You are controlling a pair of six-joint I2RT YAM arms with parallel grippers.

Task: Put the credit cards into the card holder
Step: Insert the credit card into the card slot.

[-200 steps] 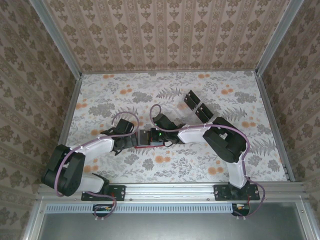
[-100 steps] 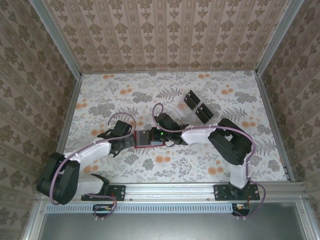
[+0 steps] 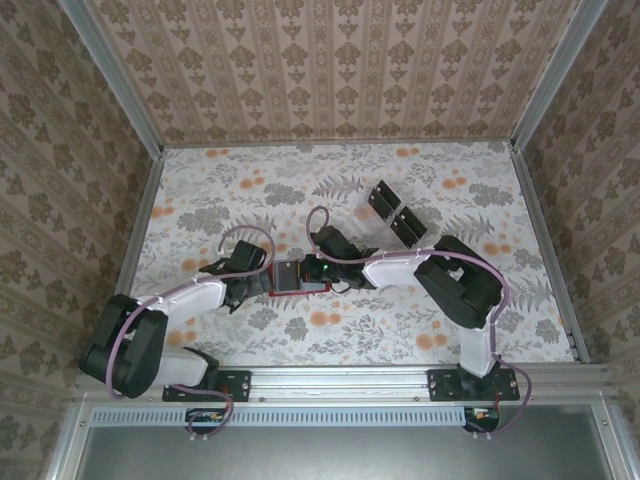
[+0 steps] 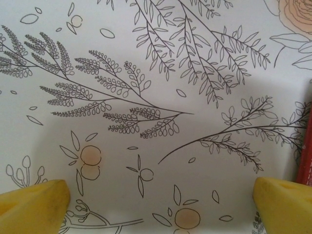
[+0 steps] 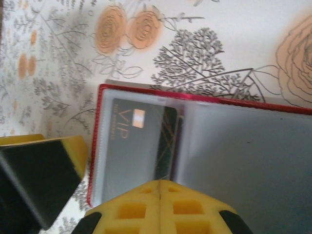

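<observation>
The card holder (image 5: 204, 146) lies open on the flowered table, red-rimmed with greyish clear pockets; it is also a small red shape in the top view (image 3: 292, 277). A black credit card (image 5: 139, 141) marked VIP sits mostly inside its left pocket, one dark end sticking out toward the fold. My right gripper (image 5: 161, 184) is shut, its tips at the card's near edge, the card lying flat and not between the jaws. My left gripper (image 4: 161, 209) stands wide open over bare table just left of the holder (image 4: 307, 156). Two more dark credit cards (image 3: 383, 198) (image 3: 408, 223) lie further back.
The table is walled in by patterned panels and a metal frame (image 3: 140, 230) on the sides. The left gripper's yellow finger (image 5: 63, 151) sits close beside the holder's left edge. Open flowered table (image 3: 210, 190) stretches behind and to the left.
The left arm's elbow swung out and came partly back, its gripper staying open beside the holder's left edge. The right gripper has stayed shut over the holder.
</observation>
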